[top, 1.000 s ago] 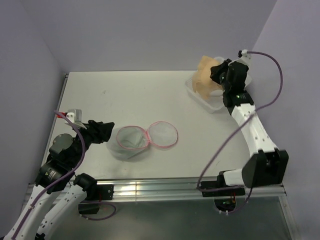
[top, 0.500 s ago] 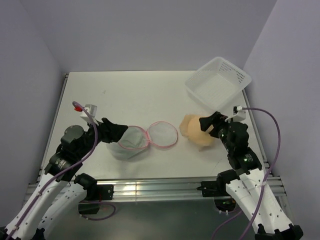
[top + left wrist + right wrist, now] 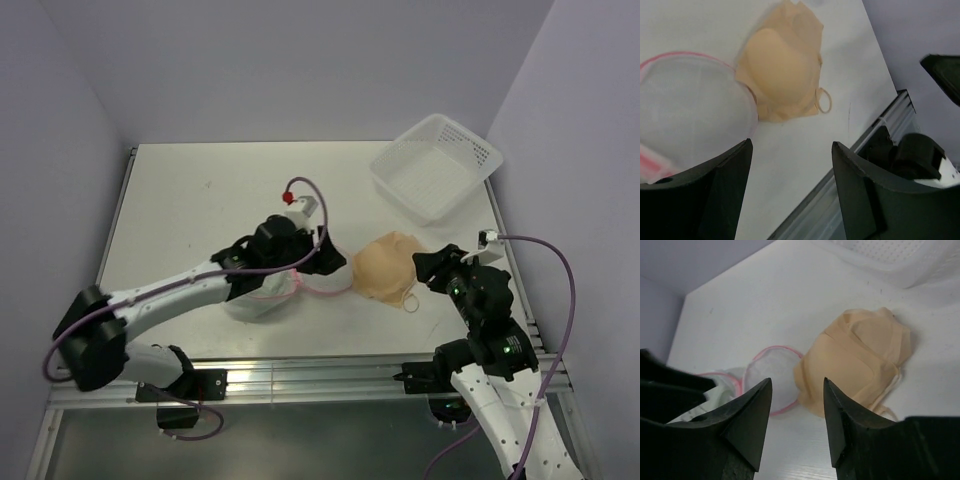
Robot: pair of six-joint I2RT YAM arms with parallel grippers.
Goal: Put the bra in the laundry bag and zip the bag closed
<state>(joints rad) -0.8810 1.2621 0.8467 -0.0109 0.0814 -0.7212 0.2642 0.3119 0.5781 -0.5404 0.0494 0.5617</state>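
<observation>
Rails of bare aluminium (image 3: 300, 375) run along the near edge, and just beyond them you have both arms reaching in over the white tabletop (image 3: 190, 200). Your right gripper (image 3: 432, 268) hangs just right of the peach-coloured moulded fabric bra (image 3: 385, 268), jaws about half open with nothing between them. Its wrist view shows the bra lying on the table ahead of the fingers, not pinched.

Your left gripper (image 3: 325, 258) sits across the middle of the table, over the small round white mesh laundry bag with the pink zipper rim (image 3: 255, 300). It is parted wider and carries nothing. The bag lies near the centre, its round lid flap (image 3: 690, 110) folded open to the right so that the flap's edge touches the bra's left side.

I judge that layout useful to you: the bra is just across the lid flap from the open mouth, so a short move leftward gets it in, and the left claw is placed to steady the rim. The bra is not yet inside and the zipper is undone.

Mind the thin strap loop (image 3: 825, 100) at the bra's edge, since it could trail over the rim and foul the zipper.

Far right, well apart, stands the white perforated plastic basket (image 3: 435, 165).
</observation>
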